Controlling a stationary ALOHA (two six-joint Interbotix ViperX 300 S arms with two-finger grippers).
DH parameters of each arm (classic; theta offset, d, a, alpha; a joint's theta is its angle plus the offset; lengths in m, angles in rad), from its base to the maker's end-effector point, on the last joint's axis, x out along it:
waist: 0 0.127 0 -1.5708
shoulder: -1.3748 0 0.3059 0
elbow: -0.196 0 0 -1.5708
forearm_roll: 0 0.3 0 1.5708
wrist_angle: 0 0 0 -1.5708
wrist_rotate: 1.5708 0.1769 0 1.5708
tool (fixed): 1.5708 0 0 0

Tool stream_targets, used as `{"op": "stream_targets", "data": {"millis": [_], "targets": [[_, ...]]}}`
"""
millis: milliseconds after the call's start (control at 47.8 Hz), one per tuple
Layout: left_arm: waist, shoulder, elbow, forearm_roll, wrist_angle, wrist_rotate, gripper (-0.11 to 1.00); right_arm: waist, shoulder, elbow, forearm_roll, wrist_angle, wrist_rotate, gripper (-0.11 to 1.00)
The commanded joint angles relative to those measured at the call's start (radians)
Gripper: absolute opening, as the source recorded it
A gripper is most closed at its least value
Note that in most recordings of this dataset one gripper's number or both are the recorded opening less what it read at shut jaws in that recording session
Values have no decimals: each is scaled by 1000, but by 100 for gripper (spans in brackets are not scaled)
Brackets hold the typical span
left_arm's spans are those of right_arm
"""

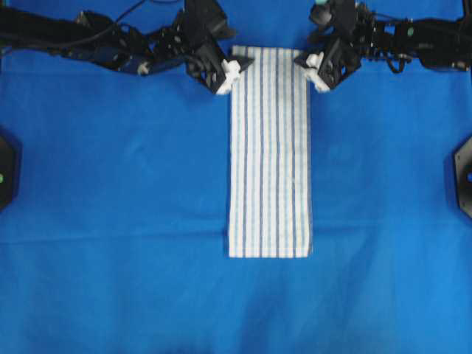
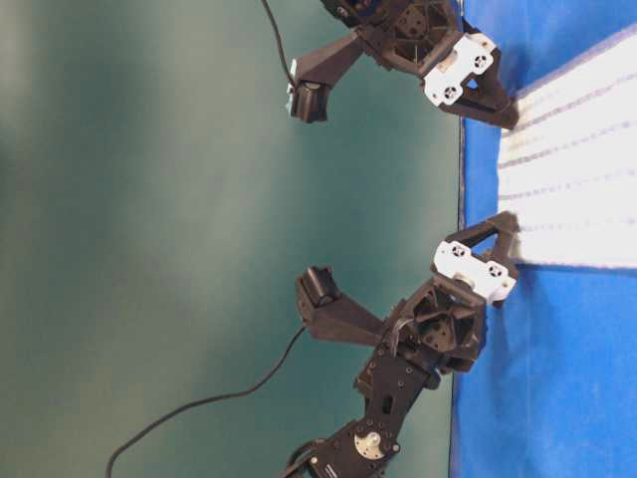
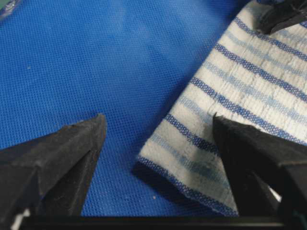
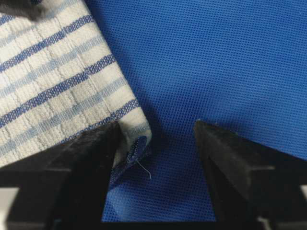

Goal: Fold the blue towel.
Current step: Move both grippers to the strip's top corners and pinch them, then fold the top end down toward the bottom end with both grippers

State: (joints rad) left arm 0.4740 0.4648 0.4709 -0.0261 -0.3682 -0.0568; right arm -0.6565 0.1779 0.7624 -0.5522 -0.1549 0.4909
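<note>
towel: the blue towel (image 1: 269, 151) is a long narrow strip, white with dark and light blue stripes, lying flat down the middle of the bench in the overhead view, far short end up by the arms

bench cover: big plain blue cloth (image 1: 110, 221) under everything, some soft creases in it

left gripper: the left gripper (image 3: 158, 139) is down at the towel's top-left corner, jaws spread pretty wide. Wrist cam shows one finger (image 3: 72, 153) over bare blue cloth and the other over the striped fabric, so the corner sits right between them. Not pinching anything

right gripper: the right gripper (image 4: 156, 153) is doing the mirror thing at the top-right corner, jaws also spread, corner tip between them. That corner is a bit curled, with a loose thread sticking out

contact: can't really tell if the fingertips are actually pressing on the cloth or just above it

side view: both grippers angled down toward the towel's end edge
</note>
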Motion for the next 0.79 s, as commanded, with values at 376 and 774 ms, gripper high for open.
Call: {"op": "stream_targets", "data": {"millis": [376,774], "targets": [[-9,-12,14,2,17,60,2,8,-12,-6,-5,-12,-2,7],[23,-107,5,0,35,75,2,-8,-89,-6,0,-2,2,7]]}}
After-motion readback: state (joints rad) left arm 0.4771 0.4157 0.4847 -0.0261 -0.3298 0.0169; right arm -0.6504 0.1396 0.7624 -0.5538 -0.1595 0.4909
